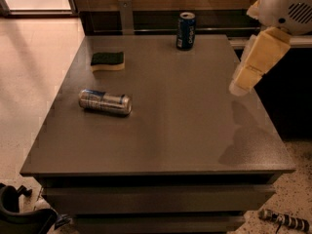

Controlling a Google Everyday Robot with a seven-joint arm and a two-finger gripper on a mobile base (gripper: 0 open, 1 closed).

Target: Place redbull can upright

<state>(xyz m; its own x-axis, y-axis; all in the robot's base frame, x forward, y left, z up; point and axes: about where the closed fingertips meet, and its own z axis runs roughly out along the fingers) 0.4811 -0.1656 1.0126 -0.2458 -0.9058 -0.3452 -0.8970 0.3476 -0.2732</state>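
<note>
The redbull can (105,102), slim and silver with blue patches, lies on its side on the left part of the grey table (185,130). Its shiny top points to the right. My gripper (240,86), cream-coloured, hangs from the white arm (287,4) above the table's right side. It is far to the right of the can, apart from it and holding nothing.
A dark blue can with white lettering (185,30) stands upright at the table's back edge. A green and yellow sponge (107,61) lies at the back left. A dark counter runs behind the table, and tiled floor lies to the left.
</note>
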